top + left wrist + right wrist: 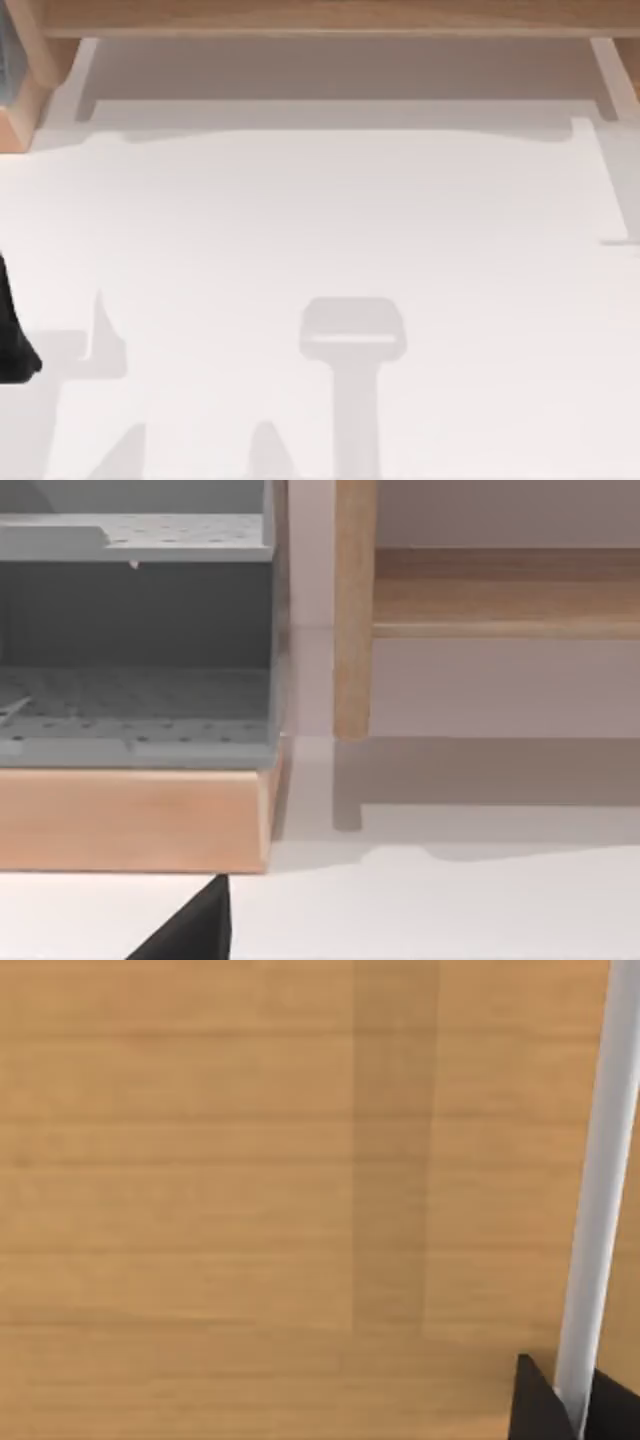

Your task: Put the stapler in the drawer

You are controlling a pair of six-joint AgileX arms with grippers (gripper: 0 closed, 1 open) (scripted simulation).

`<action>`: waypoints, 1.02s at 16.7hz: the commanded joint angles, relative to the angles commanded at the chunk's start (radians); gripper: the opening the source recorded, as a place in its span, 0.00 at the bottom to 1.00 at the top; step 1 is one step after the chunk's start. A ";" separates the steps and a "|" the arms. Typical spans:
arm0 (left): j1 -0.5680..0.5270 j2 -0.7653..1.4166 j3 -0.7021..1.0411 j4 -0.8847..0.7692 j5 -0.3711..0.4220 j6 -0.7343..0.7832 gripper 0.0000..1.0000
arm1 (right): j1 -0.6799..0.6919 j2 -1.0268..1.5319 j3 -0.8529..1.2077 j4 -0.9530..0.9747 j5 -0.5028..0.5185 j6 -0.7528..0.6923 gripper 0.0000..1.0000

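The stapler is out of view. A light wood panel [250,1190], seemingly the drawer's front, sits very close in the right wrist view. A slim white bar handle [600,1180] runs across it. My right gripper [573,1405] has its two dark fingertips pressed on either side of that bar. My left arm [15,340] is parked at the left edge of the white table [320,230] in the top view. A dark part of my left gripper [195,930] shows low in the left wrist view, with nothing near it.
A wooden shelf unit [320,15] spans the table's far side, standing on a wooden leg [352,610]. At the far left, a grey perforated organizer [135,630] sits on a wooden base [130,820]. Soft grey shadows fall on the table's near half.
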 joint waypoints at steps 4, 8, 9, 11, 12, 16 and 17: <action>0.000 0.000 0.000 0.000 0.000 0.000 1.00 | 0.047 0.027 0.105 -0.051 0.054 -0.008 0.00; 0.000 0.000 0.000 0.000 0.000 0.000 1.00 | 0.091 0.061 0.184 -0.109 0.099 -0.008 0.00; 0.000 0.000 0.000 0.000 0.000 0.000 1.00 | 0.091 0.061 0.184 -0.109 0.099 -0.008 0.00; 0.000 0.000 0.000 0.000 0.000 0.000 1.00 | 0.083 0.060 0.180 -0.110 0.098 -0.006 0.00; 0.000 0.000 0.000 0.000 0.000 0.000 1.00 | 0.083 0.062 0.183 -0.113 0.101 -0.008 0.00; 0.000 0.000 0.000 0.000 0.000 0.000 1.00 | 0.107 0.117 0.294 -0.174 0.148 -0.019 0.00; 0.000 0.000 0.000 0.000 0.000 0.000 1.00 | 0.124 0.132 0.338 -0.196 0.160 -0.014 0.00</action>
